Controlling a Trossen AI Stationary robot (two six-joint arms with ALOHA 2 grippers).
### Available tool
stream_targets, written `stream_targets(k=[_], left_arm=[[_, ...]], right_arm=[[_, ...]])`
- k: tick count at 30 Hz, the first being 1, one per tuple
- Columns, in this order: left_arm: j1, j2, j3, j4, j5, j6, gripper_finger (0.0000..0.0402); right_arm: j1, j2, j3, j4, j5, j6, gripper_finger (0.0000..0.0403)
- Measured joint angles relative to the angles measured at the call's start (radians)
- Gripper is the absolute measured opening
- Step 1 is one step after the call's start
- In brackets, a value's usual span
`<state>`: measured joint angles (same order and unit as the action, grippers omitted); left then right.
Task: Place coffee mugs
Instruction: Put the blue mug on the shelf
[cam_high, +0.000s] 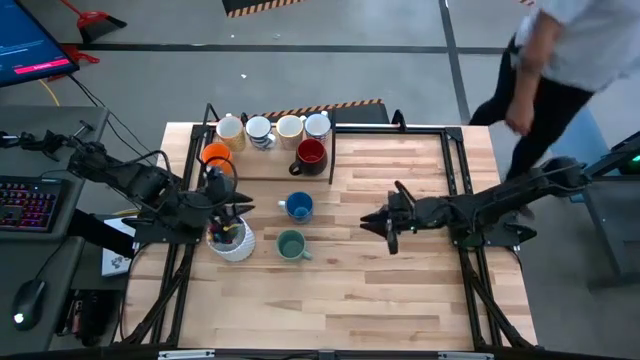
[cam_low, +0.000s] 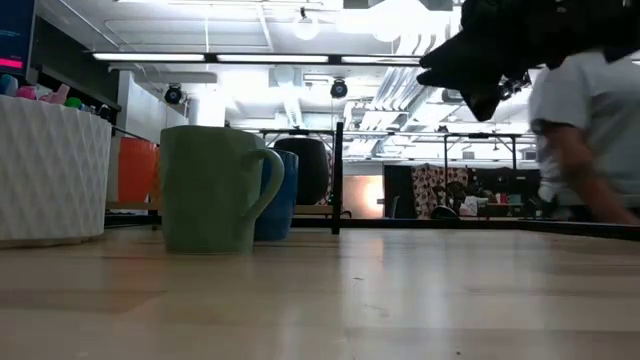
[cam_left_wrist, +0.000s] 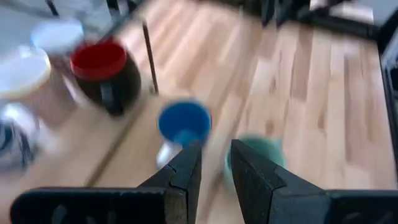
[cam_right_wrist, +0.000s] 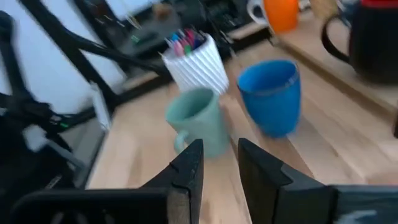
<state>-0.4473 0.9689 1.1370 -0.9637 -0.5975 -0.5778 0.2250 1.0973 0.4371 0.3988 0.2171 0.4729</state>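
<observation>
The wooden desk (cam_high: 400, 290) fills the high view, with a person (cam_high: 560, 60) upright on the floor beside its 1 o'clock corner. The right arm reaches in from 3 o'clock, and its right tool (cam_high: 390, 230) hangs over bare wood just right of the desk's centre, well apart from every mug; the wrist view shows its 2 fingers (cam_right_wrist: 186, 171) set a narrow gap apart with nothing between them. The left arm comes in from 9 o'clock, and the left tool (cam_high: 228, 205) sits above the white pen holder (cam_high: 232, 240), its fingers (cam_left_wrist: 186, 171) likewise narrowly parted and empty. The pen holder, full of markers, stands at about 9 o'clock of the desk's centre. The coffee mugs fall into 2 groups. On a raised tray (cam_high: 270, 170) at 11 o'clock, 4 pale mugs stand in a row along the far edge: cream mug (cam_high: 230, 130), patterned white mug (cam_high: 260, 131), second cream mug (cam_high: 290, 128) and white mug (cam_high: 318, 126). In front of that row are the orange mug (cam_high: 215, 156) at the tray's 9 o'clock side and the dark red mug (cam_high: 311, 156) at its 3 o'clock side. Off the tray, on the bare desk, the blue mug (cam_high: 299, 207) stands just nearer than the dark red one, and the green mug (cam_high: 291, 245) stands at 6 o'clock of the blue mug, just beside the pen holder.
</observation>
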Motion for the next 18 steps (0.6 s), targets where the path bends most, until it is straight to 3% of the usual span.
stream_targets(k=[4,8,14,18], left_arm=[[0.008,0.085,0.000,0.163,-0.032,0.161,0.0076],[0.065,0.212,0.000,0.263,0.048,0.315,0.0076],[0.247,0.348,0.002,0.249,0.332,0.242,0.0076],[0.363,0.399,0.003,0.261,0.419,0.208,0.0076]], right_arm=[[-0.074,-0.009,-0.068,0.175,-0.110,-0.045,0.0081],[-0.133,-0.009,-0.073,0.194,-0.158,-0.059,0.0081],[-0.155,-0.008,-0.074,0.162,-0.217,-0.052,0.0081],[-0.155,-0.008,-0.074,0.089,-0.218,-0.044,0.0081]])
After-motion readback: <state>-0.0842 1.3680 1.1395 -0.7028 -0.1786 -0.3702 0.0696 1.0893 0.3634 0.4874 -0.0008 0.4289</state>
